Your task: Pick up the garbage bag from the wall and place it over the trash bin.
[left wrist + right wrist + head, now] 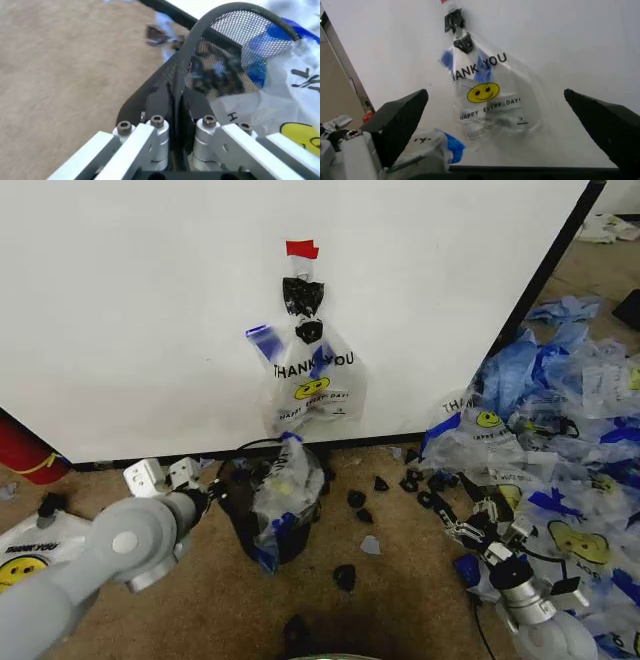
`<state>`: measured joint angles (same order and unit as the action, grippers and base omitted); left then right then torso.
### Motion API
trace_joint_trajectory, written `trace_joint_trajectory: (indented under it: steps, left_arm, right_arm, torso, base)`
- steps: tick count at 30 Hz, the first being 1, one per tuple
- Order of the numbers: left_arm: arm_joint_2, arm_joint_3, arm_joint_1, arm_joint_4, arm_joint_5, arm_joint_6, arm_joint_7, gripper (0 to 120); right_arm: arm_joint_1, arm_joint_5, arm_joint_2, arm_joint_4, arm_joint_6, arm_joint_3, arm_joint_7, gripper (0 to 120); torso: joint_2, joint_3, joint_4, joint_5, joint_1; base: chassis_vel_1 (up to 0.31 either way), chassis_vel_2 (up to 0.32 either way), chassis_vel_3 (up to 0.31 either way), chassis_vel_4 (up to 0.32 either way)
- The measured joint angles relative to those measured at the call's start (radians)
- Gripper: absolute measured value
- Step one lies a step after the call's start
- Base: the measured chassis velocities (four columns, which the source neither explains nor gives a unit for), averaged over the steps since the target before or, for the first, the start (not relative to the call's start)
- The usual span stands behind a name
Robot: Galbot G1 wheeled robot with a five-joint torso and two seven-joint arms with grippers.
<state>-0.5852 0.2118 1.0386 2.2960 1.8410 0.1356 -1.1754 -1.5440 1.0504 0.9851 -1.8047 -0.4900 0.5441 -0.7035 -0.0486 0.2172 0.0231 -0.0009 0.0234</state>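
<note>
The garbage bag (310, 380) (487, 95), see-through with "THANK YOU" print and a yellow smiley, hangs on the white wall from a black clip under red tape. Below it on the carpet stands the black mesh trash bin (243, 525) (220, 22), with another crumpled see-through bag (285, 485) (280, 101) in and over it. My left gripper (218, 496) (172, 108) is shut on the bin's rim and mesh wall at its left side. My right gripper (470, 525) (495, 93) is open, low at the right, pointing at the hanging bag from a distance.
A heap of blue-and-clear bags (560, 430) covers the floor at the right. A red cylinder (25, 450) stands by the wall at the left, and a flat white smiley bag (25, 558) lies near it. Black scraps (357, 500) dot the carpet.
</note>
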Motion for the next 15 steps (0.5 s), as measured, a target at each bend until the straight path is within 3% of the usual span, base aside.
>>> trace_joint_trajectory:
  steps: [5, 15]
  left_arm:
    - [-0.040, 0.068, 0.033, 0.000, 0.011, -0.051, -0.052, 3]
    - [-0.082, 0.131, 0.131, 0.022, -0.003, -0.067, -0.070, 3]
  right_arm:
    - [0.008, 0.007, -0.004, 0.016, -0.002, -0.005, -0.010, 100]
    - [0.018, 0.002, -0.016, 0.016, 0.004, -0.014, -0.007, 100]
  torso:
    - [0.000, 0.000, 0.0007, 0.0000, 0.000]
    - [0.000, 0.000, 0.0004, -0.0001, 0.000]
  base:
    - [0.000, 0.000, 0.000, 0.000]
    - [0.000, 0.000, 0.000, 0.000]
